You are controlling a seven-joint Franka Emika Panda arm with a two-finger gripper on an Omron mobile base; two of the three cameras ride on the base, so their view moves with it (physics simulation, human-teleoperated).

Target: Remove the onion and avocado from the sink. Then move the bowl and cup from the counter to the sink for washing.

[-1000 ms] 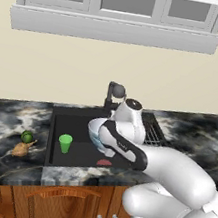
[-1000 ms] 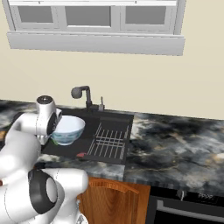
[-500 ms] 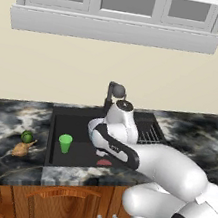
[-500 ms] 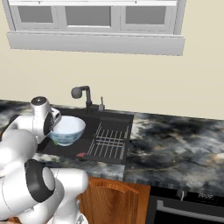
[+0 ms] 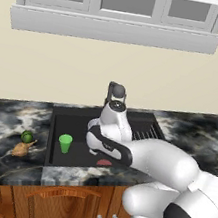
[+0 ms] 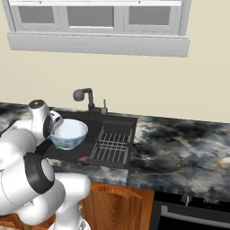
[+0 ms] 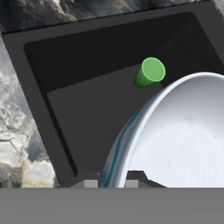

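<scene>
Cup (image 5: 65, 143) stands upright in sink (image 5: 78, 121); jaws grip bowl (image 6: 68, 134).

— What carries the things here?

— A marbled stone counter (image 5: 8, 118) in black, grey and white, above brown wooden cabinets (image 5: 63, 204). A black sink (image 5: 55, 152) is set into it, with a wire rack (image 6: 110, 146) in its right part.

— What lies on the counter?

— Left of the sink, an onion (image 5: 20, 149) and an avocado (image 5: 26, 136) lie just beside each other.

— And inside the sink?

— A green cup (image 5: 65, 143) stands upright on its floor, at the left.
</scene>
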